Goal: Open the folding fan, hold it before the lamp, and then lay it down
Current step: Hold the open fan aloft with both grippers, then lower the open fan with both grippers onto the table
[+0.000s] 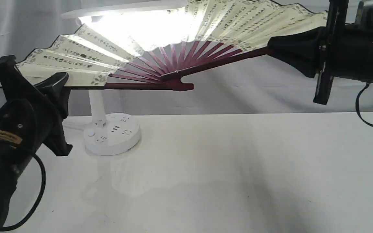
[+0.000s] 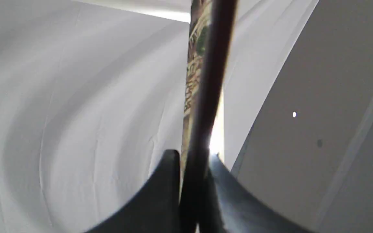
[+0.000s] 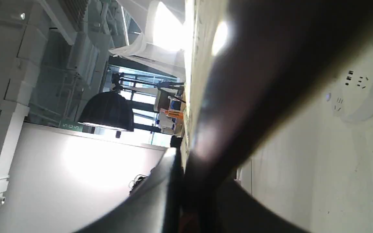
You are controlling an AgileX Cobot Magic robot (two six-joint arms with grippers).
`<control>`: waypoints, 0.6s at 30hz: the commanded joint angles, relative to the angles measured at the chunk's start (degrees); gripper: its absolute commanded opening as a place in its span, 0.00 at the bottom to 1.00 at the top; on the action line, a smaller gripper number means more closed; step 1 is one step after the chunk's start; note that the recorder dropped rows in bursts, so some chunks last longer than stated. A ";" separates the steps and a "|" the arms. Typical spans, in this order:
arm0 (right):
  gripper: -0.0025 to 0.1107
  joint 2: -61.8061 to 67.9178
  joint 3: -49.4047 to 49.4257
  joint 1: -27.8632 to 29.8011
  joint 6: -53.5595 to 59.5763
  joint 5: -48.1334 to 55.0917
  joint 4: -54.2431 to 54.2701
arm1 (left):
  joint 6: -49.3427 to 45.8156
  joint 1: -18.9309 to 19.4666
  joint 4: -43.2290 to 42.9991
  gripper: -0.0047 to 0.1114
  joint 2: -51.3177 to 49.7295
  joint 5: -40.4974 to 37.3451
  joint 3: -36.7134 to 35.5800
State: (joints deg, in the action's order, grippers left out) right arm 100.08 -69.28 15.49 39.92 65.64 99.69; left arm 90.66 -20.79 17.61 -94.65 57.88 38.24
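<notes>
Jaws of the left gripper (image 2: 193,160) stand almost closed, pinching the dark guard at one end of the folding fan (image 1: 238,26). The right gripper (image 1: 272,45) clamps the opposite guard just as narrowly. Between them the fan hangs fully spread in the air above the white table (image 1: 238,168), in front of the lit lamp (image 1: 112,132), whose flat head glares through the leaf. The leaf is cream pleated paper with columns of black calligraphy and a patterned border. Slim maroon wooden ribs (image 1: 180,58) radiate from a pivot low at the centre. The lamp's round white plastic base, with sockets and buttons, stands on the table beneath the half held by the left gripper. Grey cloth (image 1: 28,19) hangs behind.
</notes>
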 commanded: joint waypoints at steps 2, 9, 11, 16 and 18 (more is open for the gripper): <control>0.02 -0.68 -0.19 2.15 1.91 -3.05 0.25 | 2.03 2.54 14.92 0.05 0.66 3.52 -0.06; 0.02 -0.68 -0.19 2.15 2.02 -3.34 -0.60 | 1.89 2.54 14.92 0.05 0.66 3.52 -0.06; 0.02 -0.68 -0.19 2.15 2.02 -3.30 -1.59 | 1.89 2.54 14.92 0.05 0.66 3.52 -0.06; 0.02 -0.68 -0.19 2.15 2.02 -5.09 -5.04 | 1.90 2.54 14.76 0.05 0.54 0.91 -0.06; 0.02 -0.54 -0.09 2.15 1.52 -5.09 -5.99 | 1.90 2.54 14.63 0.05 0.54 -2.89 -0.06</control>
State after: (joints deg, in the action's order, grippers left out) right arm 99.85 -69.28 15.49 39.71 64.83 96.95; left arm 90.66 -20.79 17.61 -94.65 54.54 38.24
